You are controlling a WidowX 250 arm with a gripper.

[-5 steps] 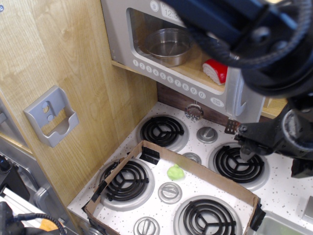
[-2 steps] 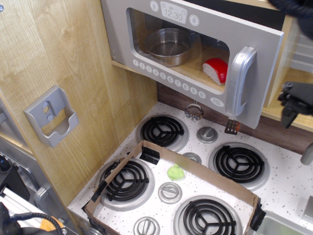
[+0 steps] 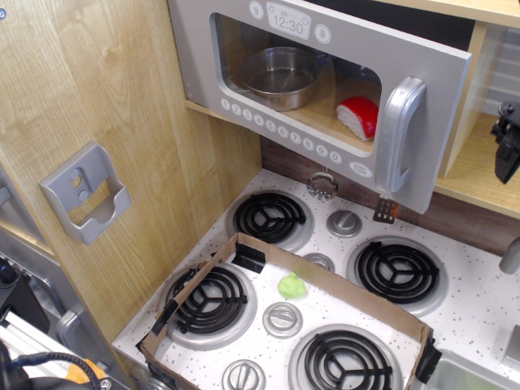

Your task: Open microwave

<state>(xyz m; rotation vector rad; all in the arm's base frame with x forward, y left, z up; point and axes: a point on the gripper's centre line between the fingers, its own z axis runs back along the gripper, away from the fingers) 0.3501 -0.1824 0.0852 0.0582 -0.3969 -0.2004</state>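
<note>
Microwave [image 3: 325,89] door part open. Gripper [image 3: 507,150] at right edge, jaws unclear. Hook handle [image 3: 400,134], pull slow.

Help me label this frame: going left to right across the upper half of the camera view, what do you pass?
Grey wall bracket → steel pot inside the microwave → red-and-white toy food → the microwave door's silver handle → black gripper at the right edge.
</note>
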